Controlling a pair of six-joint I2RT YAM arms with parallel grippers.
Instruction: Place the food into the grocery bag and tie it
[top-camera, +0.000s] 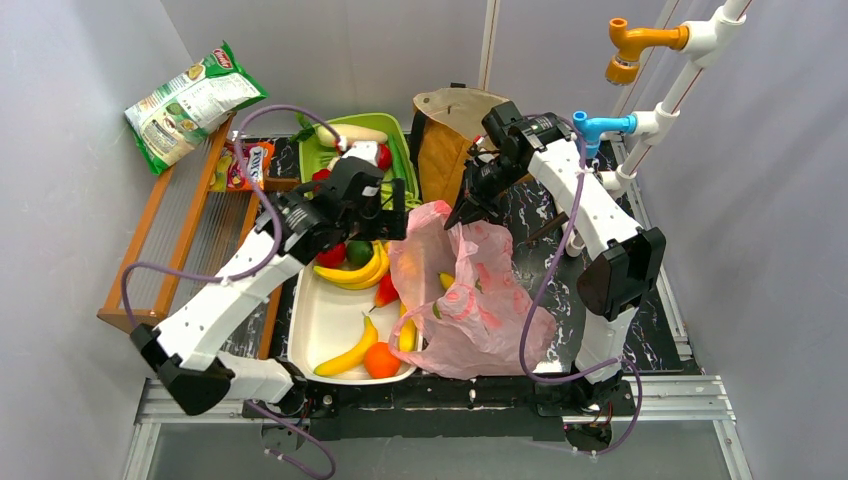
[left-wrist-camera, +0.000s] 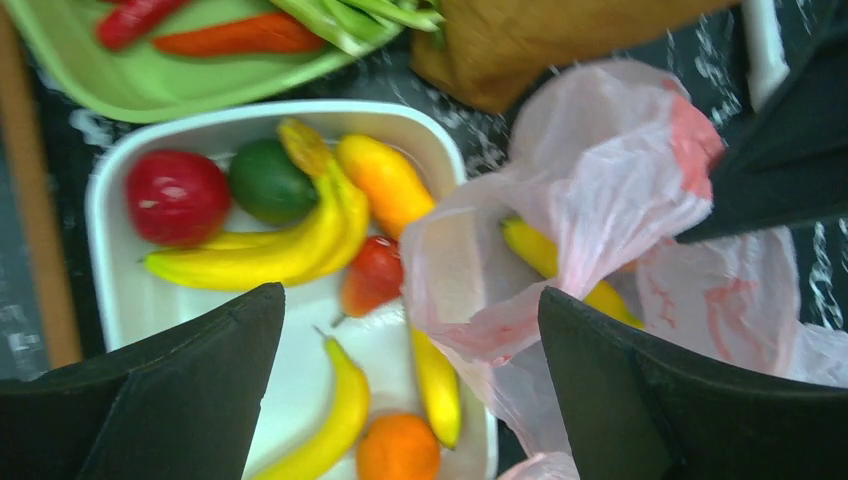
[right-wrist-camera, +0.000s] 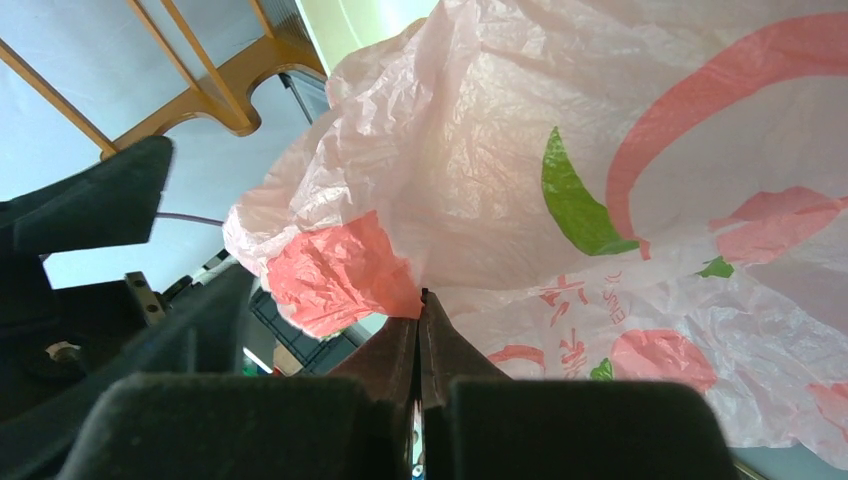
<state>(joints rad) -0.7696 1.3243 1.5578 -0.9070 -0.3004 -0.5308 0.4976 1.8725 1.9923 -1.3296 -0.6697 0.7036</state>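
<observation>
left gripper (left-wrist-camera: 408, 300): nearest the lens in the left wrist view. Jaws spread wide with nothing between them. It hangs over the seam between tray and bag mouth.
right gripper (right-wrist-camera: 422, 300): jaws pinched shut on a fold of the bag's rim, holding the mouth lifted and open.
grocery bag (top-camera: 480, 300): pink, on the table right of the white tray (top-camera: 330, 320), touching its edge. Its mouth faces the tray side.
in the bag: one yellow banana (left-wrist-camera: 530, 245) shows through the opening. Can't tell if anything is under it.
on the tray: banana bunch (left-wrist-camera: 270, 245), red fruit (left-wrist-camera: 177, 195), green fruit (left-wrist-camera: 270, 180), yellow-orange piece (left-wrist-camera: 385, 180), small red piece (left-wrist-camera: 372, 275), two loose bananas (left-wrist-camera: 330, 430), orange (left-wrist-camera: 398, 448).
step: loading, early. Most food is not yet bagged and the handles are untied.
next move: send the left arm down onto one tray piece. The small red piece or a loose banana by the bag edge looks the shortest carry. Close on it, lift clear of the tray rim and release over the open mouth.
right arm: it needs to hold the rim up, or the film will probably collapse over the mouth.
risk: thin film near the left fingers could snag on the way in.
</observation>
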